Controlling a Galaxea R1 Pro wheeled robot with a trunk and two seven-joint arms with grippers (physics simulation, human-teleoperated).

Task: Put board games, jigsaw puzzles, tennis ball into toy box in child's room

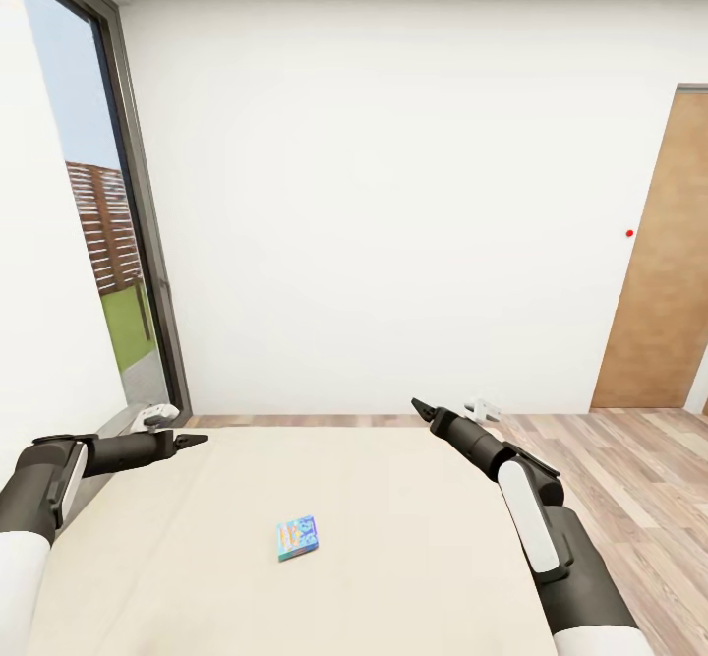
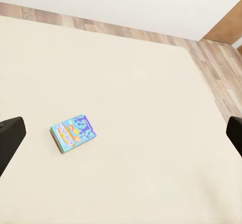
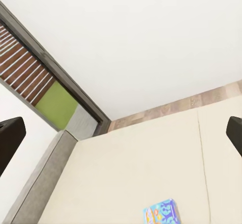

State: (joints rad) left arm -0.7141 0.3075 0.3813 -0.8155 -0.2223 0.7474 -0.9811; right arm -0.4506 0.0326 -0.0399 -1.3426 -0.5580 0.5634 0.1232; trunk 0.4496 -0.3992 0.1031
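One small, mostly blue board game (image 1: 297, 538) lies flat on the beige bed (image 1: 413, 548), near its middle and between my two arms. It also shows in the left wrist view as the board game (image 2: 73, 132) and in the right wrist view as the board game (image 3: 161, 214). My left gripper (image 1: 192, 439) hovers over the bed's left side, open and empty, with its dark fingers (image 2: 11, 136) spread wide. My right gripper (image 1: 423, 407) hangs above the bed's far right part, also open and empty, its fingers (image 3: 10, 133) far apart. Both are well short of the game.
A tall dark-framed window (image 1: 128, 243) stands at the left beside the bed's grey frame (image 3: 40, 183). A plain white wall lies beyond the bed. Wood-plank floor (image 1: 610, 459) runs along the right side toward a wooden door (image 1: 664, 272).
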